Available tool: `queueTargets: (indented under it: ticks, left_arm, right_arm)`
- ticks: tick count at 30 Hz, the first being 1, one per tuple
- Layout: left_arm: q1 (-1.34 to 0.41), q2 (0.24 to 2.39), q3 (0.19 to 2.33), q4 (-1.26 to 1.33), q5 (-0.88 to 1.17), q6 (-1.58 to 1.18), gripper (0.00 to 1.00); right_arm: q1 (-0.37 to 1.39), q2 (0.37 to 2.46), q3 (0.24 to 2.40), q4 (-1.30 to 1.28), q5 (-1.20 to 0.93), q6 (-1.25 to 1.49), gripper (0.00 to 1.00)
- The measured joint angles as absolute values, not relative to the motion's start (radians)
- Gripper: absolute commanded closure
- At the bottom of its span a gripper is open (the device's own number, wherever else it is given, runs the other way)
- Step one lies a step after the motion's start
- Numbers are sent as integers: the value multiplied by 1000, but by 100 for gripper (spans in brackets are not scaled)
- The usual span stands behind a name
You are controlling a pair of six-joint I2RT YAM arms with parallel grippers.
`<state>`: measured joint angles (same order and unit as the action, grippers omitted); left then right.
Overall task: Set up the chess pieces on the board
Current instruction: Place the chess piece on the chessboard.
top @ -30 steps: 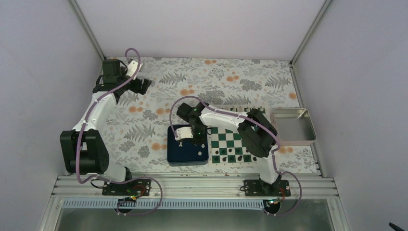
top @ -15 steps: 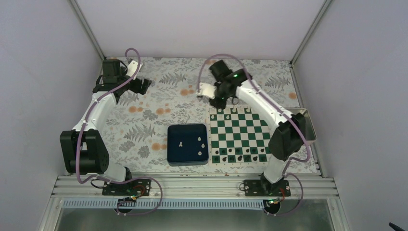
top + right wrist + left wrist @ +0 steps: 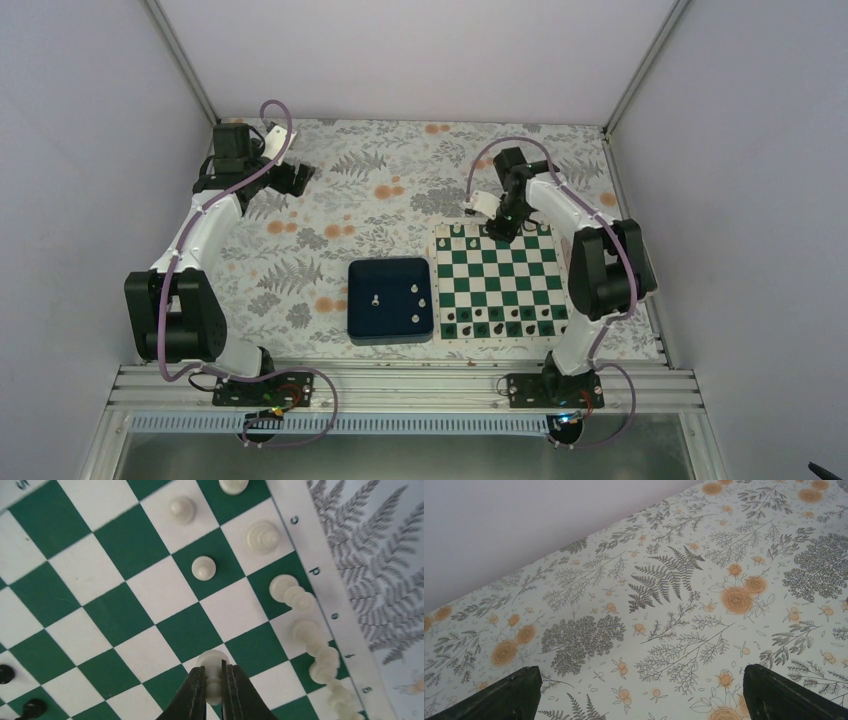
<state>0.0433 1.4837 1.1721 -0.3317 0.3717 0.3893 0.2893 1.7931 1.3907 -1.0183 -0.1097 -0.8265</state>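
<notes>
So the right claw (image 3: 214,674) is clamped on a white chess piece (image 3: 212,659) above the board (image 3: 497,283), at its far end. The left claw (image 3: 644,685) is spread apart over the bench (image 3: 674,580), far left.

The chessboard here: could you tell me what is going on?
The right gripper has its jaws shut on a white chess piece over the far end of the chessboard. White pieces line that edge, black pieces the near one. A few white ones sit in the dark blue tray. The left gripper hangs open.
</notes>
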Motion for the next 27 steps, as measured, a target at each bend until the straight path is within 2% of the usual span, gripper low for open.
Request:
queueTargets:
  ticks: [20,27]
  left_arm:
    - [43,1484,1172,-332,373,389,0]
    - [43,1484,1172,-332,375,390,0]
  right_arm:
    - [255,1948,1336,-847,-130,-839,93]
    - [253,1948,1350,-866,-129,-843,83]
